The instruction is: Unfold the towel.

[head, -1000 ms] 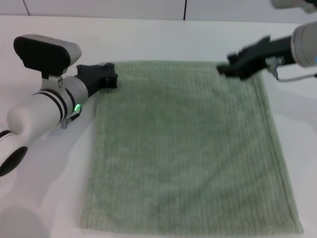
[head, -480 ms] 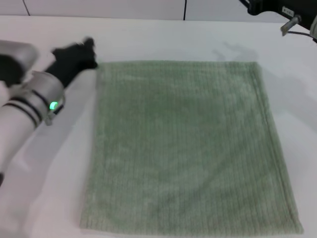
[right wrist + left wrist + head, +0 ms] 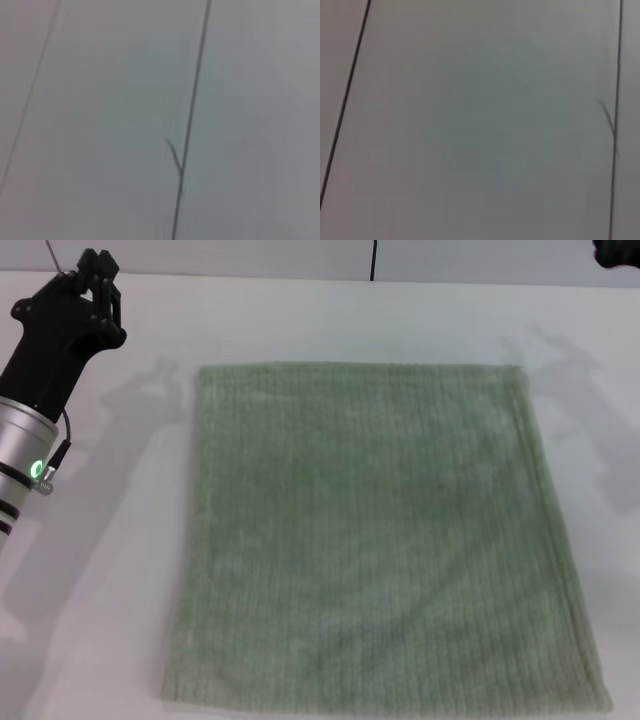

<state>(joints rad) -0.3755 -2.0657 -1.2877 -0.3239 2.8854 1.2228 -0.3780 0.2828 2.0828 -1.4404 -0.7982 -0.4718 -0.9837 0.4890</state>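
The towel point(image 3: 380, 530) is a pale sage-green ribbed cloth lying spread flat on the white table point(image 3: 110, 570), filling the middle of the head view. My left gripper point(image 3: 96, 260) is lifted off the table at the far left, well clear of the towel's far left corner. It holds nothing, and its two fingertips stand slightly apart. Only a dark sliver of my right gripper point(image 3: 615, 250) shows at the far right corner of the head view, away from the towel. Neither wrist view shows the towel or any fingers.
Bare white table surrounds the towel on the left, right and far sides. A wall of pale panels with a dark seam point(image 3: 373, 260) stands behind the table. Both wrist views show only such panels and seams point(image 3: 192, 100).
Both grippers have left the towel's far corners and lifted up and outward, the left to the far left and the right nearly out of view. The towel has stayed flat.
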